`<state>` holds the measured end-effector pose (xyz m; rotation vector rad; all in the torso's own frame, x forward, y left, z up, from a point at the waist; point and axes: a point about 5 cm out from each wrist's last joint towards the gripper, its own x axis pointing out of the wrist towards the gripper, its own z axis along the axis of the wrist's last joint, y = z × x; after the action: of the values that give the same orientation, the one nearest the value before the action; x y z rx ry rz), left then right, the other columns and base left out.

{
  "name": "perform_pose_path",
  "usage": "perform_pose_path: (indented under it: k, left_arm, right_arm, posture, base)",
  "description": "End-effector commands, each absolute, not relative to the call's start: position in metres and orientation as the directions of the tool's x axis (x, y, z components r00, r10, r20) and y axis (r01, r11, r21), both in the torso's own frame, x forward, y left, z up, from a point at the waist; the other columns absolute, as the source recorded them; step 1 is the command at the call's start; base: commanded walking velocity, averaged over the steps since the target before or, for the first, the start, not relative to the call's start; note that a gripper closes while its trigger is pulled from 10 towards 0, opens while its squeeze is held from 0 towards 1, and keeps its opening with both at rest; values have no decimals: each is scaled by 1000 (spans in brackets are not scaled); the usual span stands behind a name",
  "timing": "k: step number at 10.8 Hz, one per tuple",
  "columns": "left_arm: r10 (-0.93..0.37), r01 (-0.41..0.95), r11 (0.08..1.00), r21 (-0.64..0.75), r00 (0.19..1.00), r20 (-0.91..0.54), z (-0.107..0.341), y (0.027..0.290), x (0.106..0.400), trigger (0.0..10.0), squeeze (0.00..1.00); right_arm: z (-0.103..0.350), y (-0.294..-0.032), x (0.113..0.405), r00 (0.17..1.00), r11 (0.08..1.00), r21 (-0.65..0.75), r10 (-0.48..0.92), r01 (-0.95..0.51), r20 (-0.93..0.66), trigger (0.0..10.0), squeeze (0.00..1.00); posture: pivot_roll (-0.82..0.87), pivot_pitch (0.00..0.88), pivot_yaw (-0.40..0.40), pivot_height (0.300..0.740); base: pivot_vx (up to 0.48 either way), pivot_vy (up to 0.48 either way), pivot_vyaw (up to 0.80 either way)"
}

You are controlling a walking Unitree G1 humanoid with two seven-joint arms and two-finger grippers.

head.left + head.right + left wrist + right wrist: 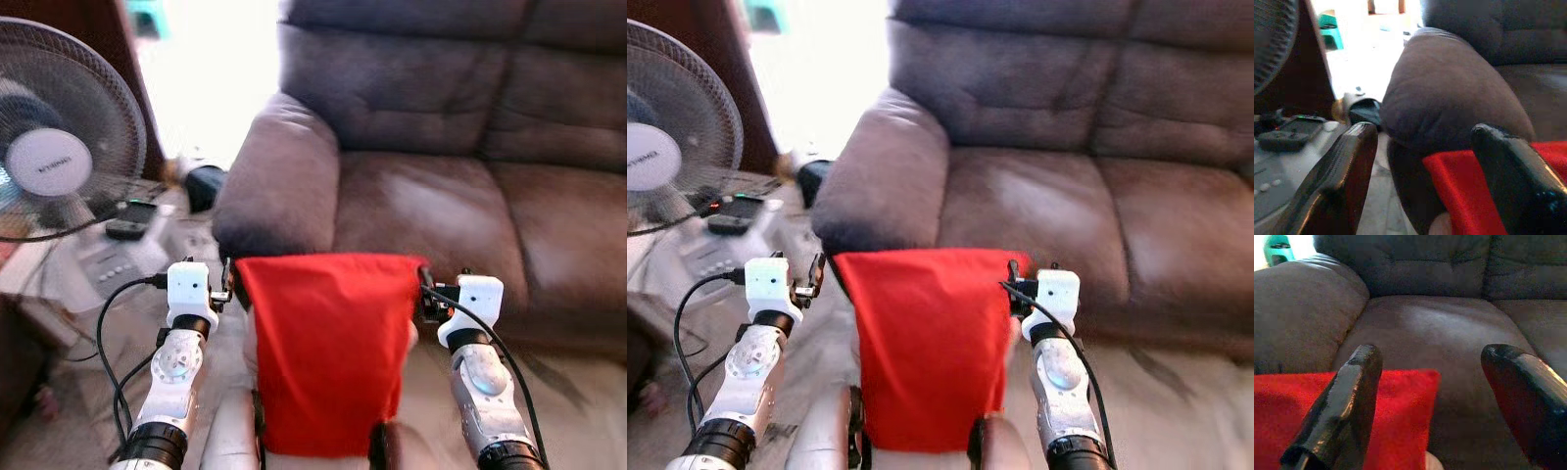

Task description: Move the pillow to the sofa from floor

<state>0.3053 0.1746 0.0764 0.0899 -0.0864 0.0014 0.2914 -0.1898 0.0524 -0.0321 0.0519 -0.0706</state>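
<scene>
Since the pillow (328,352) is too wide and floppy for one pincer to pinch, the robot has both open towards its two sides, not holding it yet, and that explains pretty much the whole setup. The left pincer (227,286) sits near the pillow's upper left corner and the right pincer (427,291) near the upper right one, and in the wrist views both sets of black fingers are spread apart, not clamped on fabric, so it looks like neither arm has hold of the pillow yet, with one finger of each showing in front of the red cloth. The pillow rests on the floor in front of the robot's body, top edge roughly level between the two wrists, not lifted yet as far as the head views show, though its bottom edge runs down past the robot's own torso so that bit is hard to judge. It's right up by the front of the sofa (441,196), just beside the big padded armrest (279,166), with the seat cushion straight ahead, which seems like a sensible line-up for lifting it onto the seat. Off to the robot's left are a standing fan (59,137) and a low tabletop (108,264) with a remote-like thing (131,219) on it, well out of the way.
</scene>
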Motion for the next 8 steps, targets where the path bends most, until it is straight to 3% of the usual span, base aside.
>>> perform_pose_path:
  k: [1,8]
  left_arm:
    - [-18,12,996,83,997,72,77,173,307,10000,0]
    - [-37,33,998,46,997,73,84,168,313,10000,0]
  right_arm:
    - [54,-191,293,996,997,-30,-79,77,-47,10000,0]
    - [53,-189,295,996,998,-11,-62,62,-63,10000,0]
  posture:
    - [38,110,-31,613]
    - [38,114,-28,613]
  base:
    - [0,0,0]
    - [0,0,0]
